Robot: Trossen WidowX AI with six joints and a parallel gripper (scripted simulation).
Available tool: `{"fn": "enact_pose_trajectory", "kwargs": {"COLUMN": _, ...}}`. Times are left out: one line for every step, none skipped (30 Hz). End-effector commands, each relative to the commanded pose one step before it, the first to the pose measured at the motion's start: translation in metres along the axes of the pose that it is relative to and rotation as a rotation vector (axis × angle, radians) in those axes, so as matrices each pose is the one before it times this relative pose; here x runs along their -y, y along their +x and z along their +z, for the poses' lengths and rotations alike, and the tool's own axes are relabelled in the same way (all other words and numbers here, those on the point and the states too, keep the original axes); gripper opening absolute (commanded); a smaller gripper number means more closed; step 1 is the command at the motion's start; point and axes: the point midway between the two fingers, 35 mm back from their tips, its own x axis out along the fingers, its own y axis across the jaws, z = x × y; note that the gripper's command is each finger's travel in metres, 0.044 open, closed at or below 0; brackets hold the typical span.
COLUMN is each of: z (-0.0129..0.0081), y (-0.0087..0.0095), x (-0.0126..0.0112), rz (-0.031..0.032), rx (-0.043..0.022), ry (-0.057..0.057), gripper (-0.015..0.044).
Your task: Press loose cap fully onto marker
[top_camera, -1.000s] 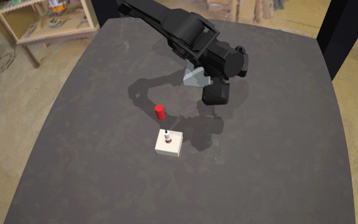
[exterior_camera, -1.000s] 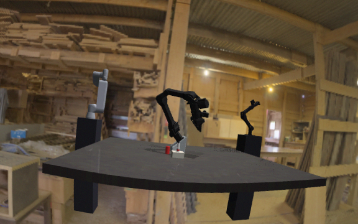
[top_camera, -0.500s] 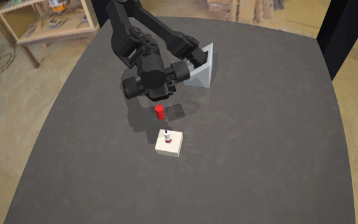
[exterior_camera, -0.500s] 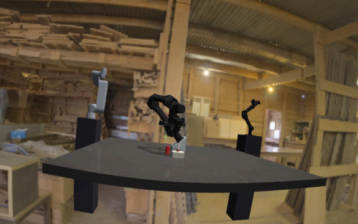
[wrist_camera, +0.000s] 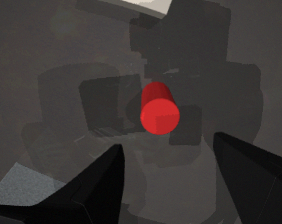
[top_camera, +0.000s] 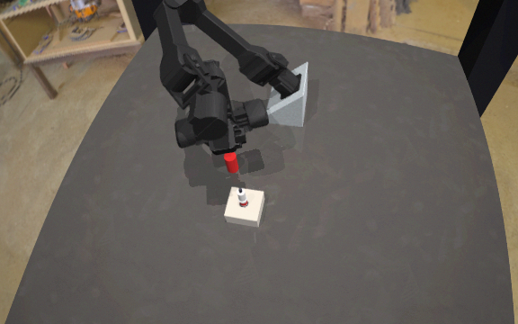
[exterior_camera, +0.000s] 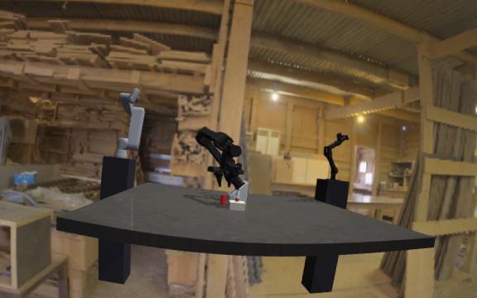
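The red cap point(top_camera: 231, 164) point(exterior_camera: 223, 199) point(wrist_camera: 160, 117) stands upright and loose on the table. The marker point(top_camera: 241, 196) stands upright in the cream holder block point(top_camera: 253, 211) point(exterior_camera: 237, 206) point(wrist_camera: 154, 5), with its dark tip up and bare and a red band at its foot. The block is close to the cap; only its corner shows at the top of the wrist view. My gripper point(wrist_camera: 169, 145) is open and empty, pointing down above the table. In the wrist view the cap lies between the fingers sideways but ahead of the fingertips, below them and untouched. In the top view the fingers are hidden behind the arm.
The grey wedge-shaped base mount point(top_camera: 290, 110) point(exterior_camera: 243, 191) of the arm stands behind the cap, and its edge shows at the lower left of the wrist view point(wrist_camera: 24, 187). The dark table point(top_camera: 376, 202) point(exterior_camera: 296, 223) carries the block. Two other arms stand on pedestals beyond the table.
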Motion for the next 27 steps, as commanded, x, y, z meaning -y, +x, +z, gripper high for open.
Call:
{"fn": "enact_pose_trajectory", "kwargs": {"z": -0.00084, "y": 0.00871, "x": 0.00028, "rz": -0.00683, "rx": 0.00152, "ry": -0.0042, "gripper": 0.0241}}
{"fn": "enact_pose_trajectory", "kwargs": {"z": 0.00002, "y": 0.00121, "x": -0.00010, "rz": 0.00001, "rx": 0.00003, "ry": 0.0000, "gripper": 0.0241}}
{"fn": "enact_pose_trajectory", "kwargs": {"z": 0.00003, "y": 0.00362, "x": -0.00028, "rz": -0.00003, "rx": 0.00005, "ry": 0.0000, "gripper": 0.0241}}
{"fn": "enact_pose_trajectory", "kwargs": {"z": -0.00007, "y": 0.00540, "x": -0.00043, "rz": -0.00021, "rx": -0.00004, "ry": 0.0001, "gripper": 0.0241}}
{"fn": "enact_pose_trajectory", "kwargs": {"z": -0.00013, "y": 0.00358, "x": -0.00029, "rz": -0.00024, "rx": -0.00010, "ry": 0.0000, "gripper": 0.0241}}
{"fn": "enact_pose_trajectory", "kwargs": {"z": -0.00006, "y": 0.00119, "x": -0.00010, "rz": -0.00010, "rx": -0.00005, "ry": 0.0000, "gripper": 0.0241}}
{"fn": "enact_pose_trajectory", "kwargs": {"z": 0.00000, "y": 0.00000, "x": 0.00000, "rz": 0.00000, "rx": 0.00000, "ry": 0.0000, "gripper": 0.0241}}
{"fn": "enact_pose_trajectory", "kwargs": {"z": 0.00004, "y": 0.00027, "x": -0.00001, "rz": 0.00005, "rx": 0.00003, "ry": 0.0000, "gripper": 0.0241}}
{"fn": "enact_pose_trajectory", "kwargs": {"z": 0.00010, "y": 0.00081, "x": -0.00002, "rz": 0.00014, "rx": 0.00008, "ry": 0.0000, "gripper": 0.0241}}
{"fn": "enact_pose_trajectory", "kwargs": {"z": 0.00016, "y": 0.00135, "x": -0.00004, "rz": 0.00022, "rx": 0.00012, "ry": 0.0000, "gripper": 0.0241}}
{"fn": "enact_pose_trajectory", "kwargs": {"z": 0.00019, "y": 0.00163, "x": -0.00004, "rz": 0.00024, "rx": 0.00014, "ry": 0.0000, "gripper": 0.0241}}
{"fn": "enact_pose_trajectory", "kwargs": {"z": 0.00017, "y": 0.00163, "x": -0.00004, "rz": 0.00022, "rx": 0.00013, "ry": 0.0000, "gripper": 0.0241}}
{"fn": "enact_pose_trajectory", "kwargs": {"z": 0.00016, "y": 0.00163, "x": -0.00004, "rz": 0.00020, "rx": 0.00012, "ry": 0.0000, "gripper": 0.0241}}
{"fn": "enact_pose_trajectory", "kwargs": {"z": 0.00014, "y": 0.00163, "x": -0.00004, "rz": 0.00017, "rx": 0.00011, "ry": 0.0000, "gripper": 0.0241}}
{"fn": "enact_pose_trajectory", "kwargs": {"z": 0.00013, "y": 0.00163, "x": -0.00004, "rz": 0.00015, "rx": 0.00010, "ry": 0.0000, "gripper": 0.0241}}
{"fn": "enact_pose_trajectory", "kwargs": {"z": 0.00012, "y": 0.00162, "x": -0.00003, "rz": 0.00013, "rx": 0.00009, "ry": 0.0000, "gripper": 0.0241}}
{"fn": "enact_pose_trajectory", "kwargs": {"z": 0.00010, "y": 0.00162, "x": -0.00003, "rz": 0.00011, "rx": 0.00008, "ry": 0.0000, "gripper": 0.0241}}
{"fn": "enact_pose_trajectory", "kwargs": {"z": 0.00009, "y": 0.00162, "x": -0.00003, "rz": 0.00009, "rx": 0.00007, "ry": 0.0000, "gripper": 0.0241}}
{"fn": "enact_pose_trajectory", "kwargs": {"z": 0.00008, "y": 0.00162, "x": -0.00003, "rz": 0.00006, "rx": 0.00006, "ry": 0.0000, "gripper": 0.0241}}
{"fn": "enact_pose_trajectory", "kwargs": {"z": 0.00006, "y": 0.00162, "x": -0.00003, "rz": 0.00004, "rx": 0.00005, "ry": 0.0000, "gripper": 0.0241}}
{"fn": "enact_pose_trajectory", "kwargs": {"z": 0.00005, "y": 0.00161, "x": -0.00003, "rz": 0.00002, "rx": 0.00004, "ry": 0.0000, "gripper": 0.0241}}
{"fn": "enact_pose_trajectory", "kwargs": {"z": 0.00003, "y": 0.00161, "x": -0.00003, "rz": 0.00000, "rx": 0.00003, "ry": 0.0000, "gripper": 0.0241}}
{"fn": "enact_pose_trajectory", "kwargs": {"z": 0.00002, "y": 0.00161, "x": -0.00002, "rz": -0.00002, "rx": 0.00002, "ry": 0.0000, "gripper": 0.0241}}
{"fn": "enact_pose_trajectory", "kwargs": {"z": 0.00001, "y": 0.00160, "x": -0.00002, "rz": -0.00004, "rx": 0.00001, "ry": 0.0000, "gripper": 0.0241}}
{"fn": "enact_pose_trajectory", "kwargs": {"z": -0.00001, "y": 0.00160, "x": -0.00002, "rz": -0.00006, "rx": -0.00001, "ry": 0.0000, "gripper": 0.0241}}
{"fn": "enact_pose_trajectory", "kwargs": {"z": -0.00002, "y": 0.00160, "x": -0.00002, "rz": -0.00008, "rx": -0.00002, "ry": 0.0000, "gripper": 0.0241}}
{"fn": "enact_pose_trajectory", "kwargs": {"z": -0.00003, "y": 0.00159, "x": -0.00002, "rz": -0.00011, "rx": -0.00003, "ry": 0.0000, "gripper": 0.0241}}
